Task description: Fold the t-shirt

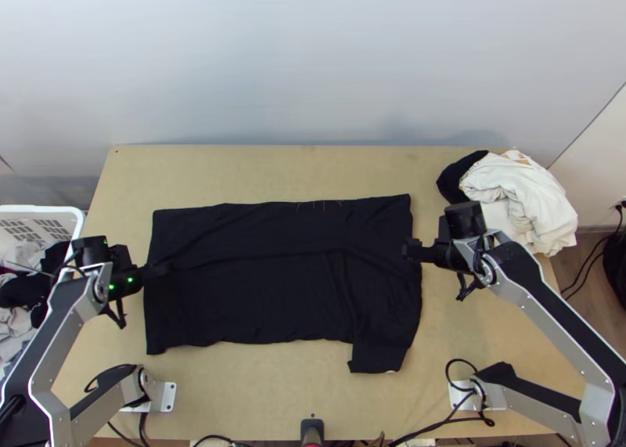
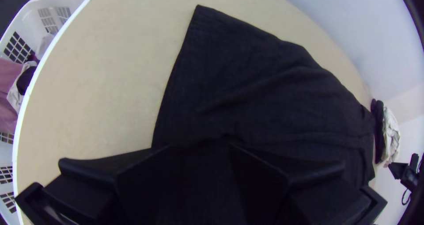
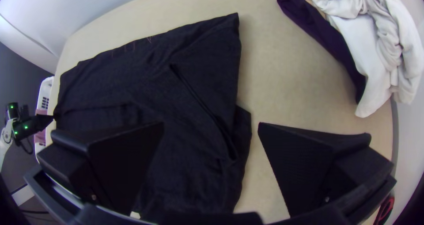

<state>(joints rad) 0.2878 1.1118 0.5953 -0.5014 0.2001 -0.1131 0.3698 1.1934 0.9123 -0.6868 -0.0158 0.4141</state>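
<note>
With the black t-shirt lying spread across the counter, the left gripper and right gripper, jaws parted at its opposite ends, should pinch every layer and lift evenly together.

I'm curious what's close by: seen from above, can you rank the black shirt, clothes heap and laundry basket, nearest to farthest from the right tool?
1. Black shirt: right at the right tool, spreading leftward.
2. Clothes heap: at the table's far right corner.
3. Laundry basket: at the left side.
</note>
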